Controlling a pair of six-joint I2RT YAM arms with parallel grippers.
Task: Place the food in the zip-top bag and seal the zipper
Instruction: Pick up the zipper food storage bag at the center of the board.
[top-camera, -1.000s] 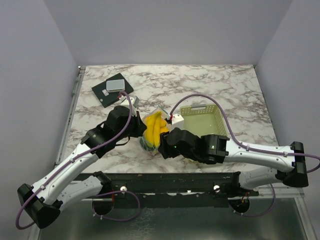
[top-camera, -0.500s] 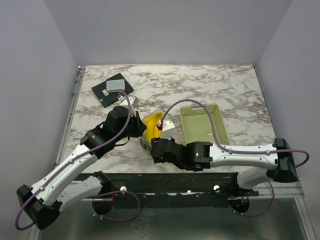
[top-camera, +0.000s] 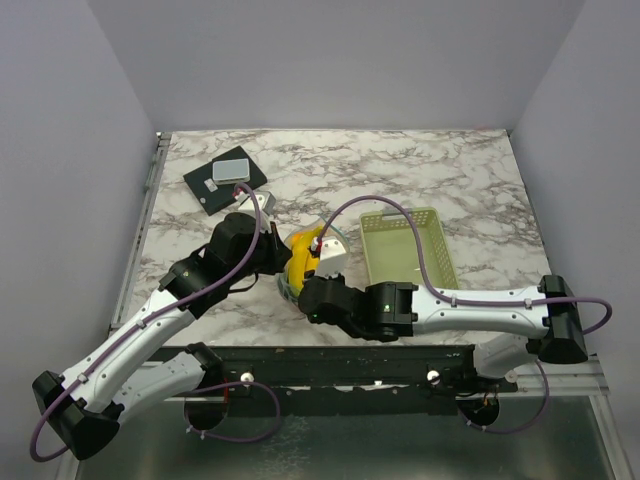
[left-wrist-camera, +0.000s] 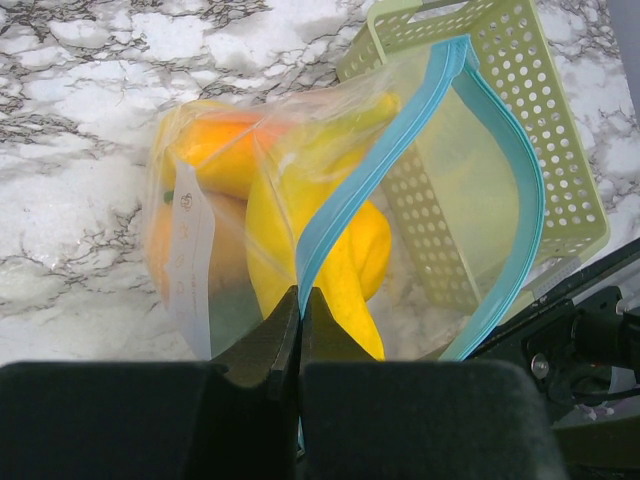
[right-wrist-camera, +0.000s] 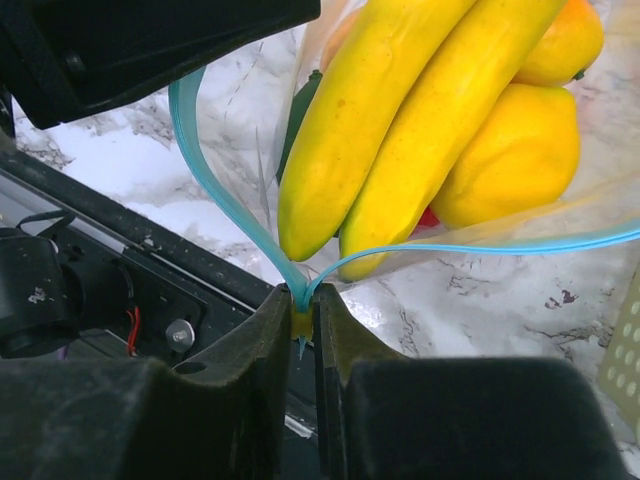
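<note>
Left gripper (left-wrist-camera: 300, 303): we are pinching one side of the thin light blue zipper strip (left-wrist-camera: 400, 150), with both fingers pressed together on it and no gap showing.
Right gripper (right-wrist-camera: 302, 312): we are clamping one end of the zipper strip, where its two sides are meeting in a point. The fingers are standing almost together with only the strip between them.
Clear floppy zip-top bag (left-wrist-camera: 470, 220): we are holding it stretched between the two grippers, near the front middle of the white marbled table (top-camera: 450, 170). Its mouth is gaping in a wide loop.
Zipper strip: its two sides are running well apart along most of the mouth and joining only at the right gripper's pinch and at the free far corner.
Food: we are seeing two glossy yellow toy bananas (right-wrist-camera: 400, 120), a yellow lemon-like piece (right-wrist-camera: 510, 150) and an orange ball (right-wrist-camera: 570, 40), all lying inside the bag. A sliver of red is peeking out under the lemon-like piece, too little for us to name.
Pale green mesh basket (top-camera: 443, 255): it is sitting on the table just right of the bag.
Flat black slab (top-camera: 205, 192): it is lying at the far left, well apart from the bag, carrying a small grey block (top-camera: 232, 168).
</note>
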